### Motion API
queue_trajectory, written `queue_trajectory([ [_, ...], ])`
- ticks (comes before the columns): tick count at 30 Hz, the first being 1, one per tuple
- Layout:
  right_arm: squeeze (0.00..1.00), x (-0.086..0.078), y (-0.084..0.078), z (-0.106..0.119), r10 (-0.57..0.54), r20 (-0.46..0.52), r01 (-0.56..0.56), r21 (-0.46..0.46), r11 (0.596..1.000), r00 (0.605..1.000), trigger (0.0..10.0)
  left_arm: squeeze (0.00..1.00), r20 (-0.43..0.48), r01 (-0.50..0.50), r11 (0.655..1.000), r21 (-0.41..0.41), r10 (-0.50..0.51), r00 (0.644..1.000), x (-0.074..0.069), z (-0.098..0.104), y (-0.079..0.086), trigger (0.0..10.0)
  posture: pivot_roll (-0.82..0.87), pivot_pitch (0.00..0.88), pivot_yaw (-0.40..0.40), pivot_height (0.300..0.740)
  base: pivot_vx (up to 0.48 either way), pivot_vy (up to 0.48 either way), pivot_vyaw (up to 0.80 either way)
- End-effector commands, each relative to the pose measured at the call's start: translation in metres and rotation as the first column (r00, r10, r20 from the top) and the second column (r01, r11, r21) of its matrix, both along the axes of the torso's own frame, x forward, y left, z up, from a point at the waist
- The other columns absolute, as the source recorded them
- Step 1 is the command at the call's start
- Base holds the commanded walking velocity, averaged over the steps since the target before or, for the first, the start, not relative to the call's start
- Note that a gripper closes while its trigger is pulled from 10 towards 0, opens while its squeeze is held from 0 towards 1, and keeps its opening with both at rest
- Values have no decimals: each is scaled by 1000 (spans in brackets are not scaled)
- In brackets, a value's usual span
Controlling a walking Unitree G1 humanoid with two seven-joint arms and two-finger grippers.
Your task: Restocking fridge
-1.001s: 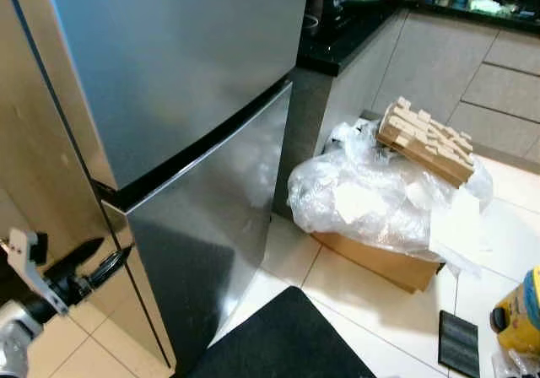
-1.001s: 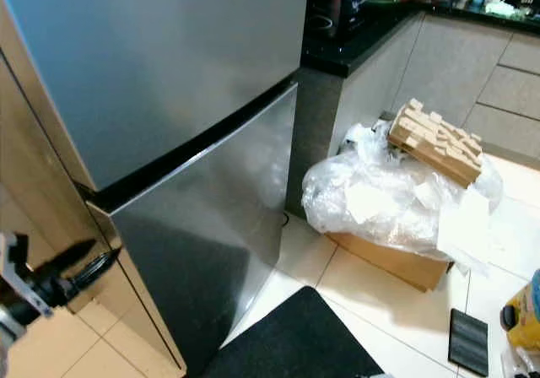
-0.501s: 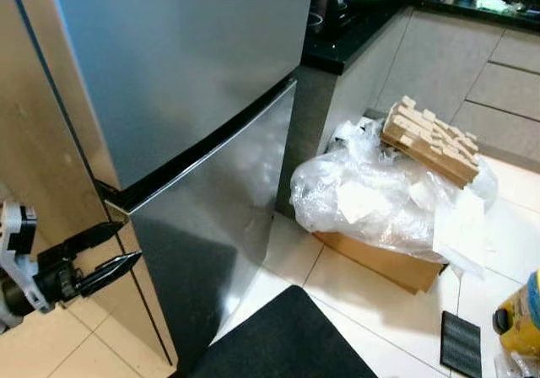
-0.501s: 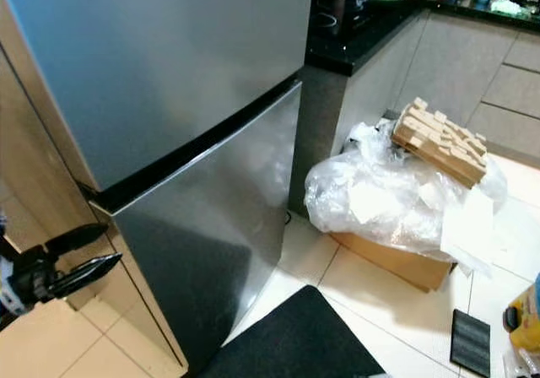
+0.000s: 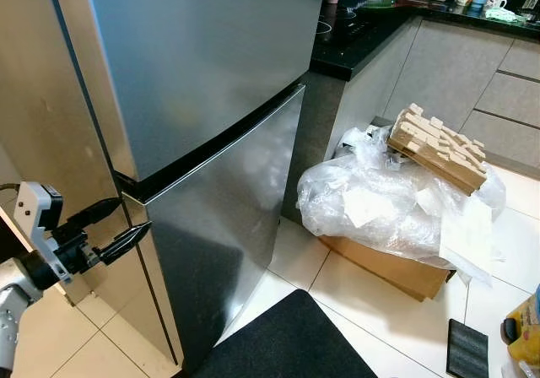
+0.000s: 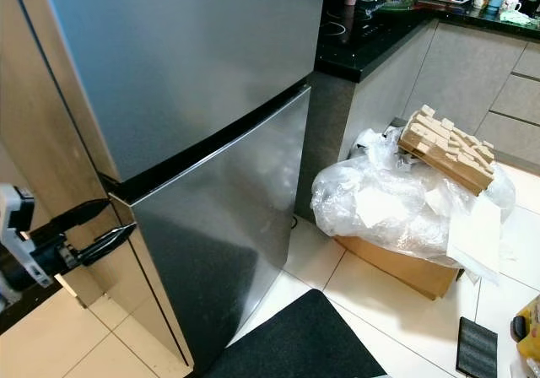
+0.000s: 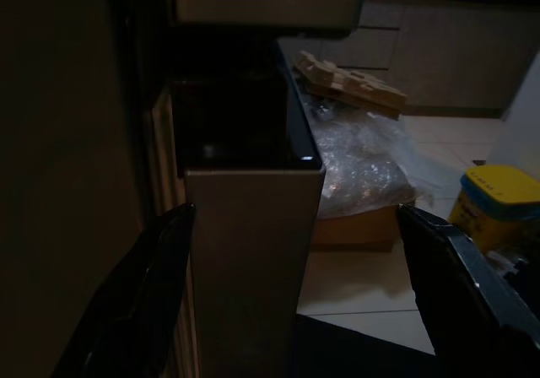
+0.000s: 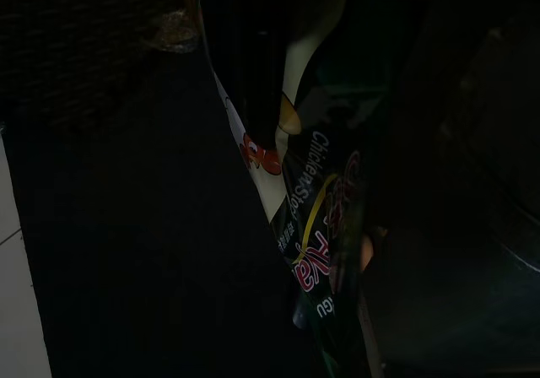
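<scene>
One fridge (image 5: 211,83), two doors shut. Left gripper (image 5: 133,223) at its door edge, fingers spread. Right wrist view: one dark printed packet (image 8: 316,226); right fingers' state: cannot tell.

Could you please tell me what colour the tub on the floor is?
The tub is yellow with a blue lid, clearest in the left wrist view.

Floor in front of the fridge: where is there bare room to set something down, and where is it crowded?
Bare tile lies between the black mat and the cardboard box, and beside the left gripper at the fridge edge. Crowded: the box under plastic wrap and a wooden rack, plus a yellow tub.
</scene>
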State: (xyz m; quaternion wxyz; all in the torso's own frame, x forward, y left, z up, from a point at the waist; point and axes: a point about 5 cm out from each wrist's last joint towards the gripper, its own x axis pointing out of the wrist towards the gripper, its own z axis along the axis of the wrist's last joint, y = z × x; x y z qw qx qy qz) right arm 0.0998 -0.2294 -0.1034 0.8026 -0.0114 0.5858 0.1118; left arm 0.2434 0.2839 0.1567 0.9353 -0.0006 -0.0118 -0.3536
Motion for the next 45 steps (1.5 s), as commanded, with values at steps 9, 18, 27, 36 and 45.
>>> queue_trajectory([
  [9,0,1,-4,1,0,5,0,-2,1000,1000,10000,0,-37,33,999,21,-32,999,9,-12,-26,10000,48,0,-71,740,0,0,0],
  [18,0,0,-3,1,-1,3,1,1,1000,1000,10000,0,-14,-144,988,48,145,989,27,-13,-19,10000,44,0,-68,740,0,0,0],
  [27,0,-4,-3,0,-7,-4,7,-1,1000,1000,10000,0,0,-191,981,37,191,982,34,-10,-14,10000,46,0,-69,740,0,0,0],
  [36,0,-4,-3,0,-4,-7,4,-4,1000,1000,10000,0,5,-23,999,-28,23,1000,27,-3,-31,10000,45,0,-68,740,0,0,0],
  [45,0,-6,-2,-1,-5,-10,5,-5,1000,1000,10000,0,-15,182,980,-79,-184,983,14,-4,-51,10000,45,0,-65,740,0,0,0],
])
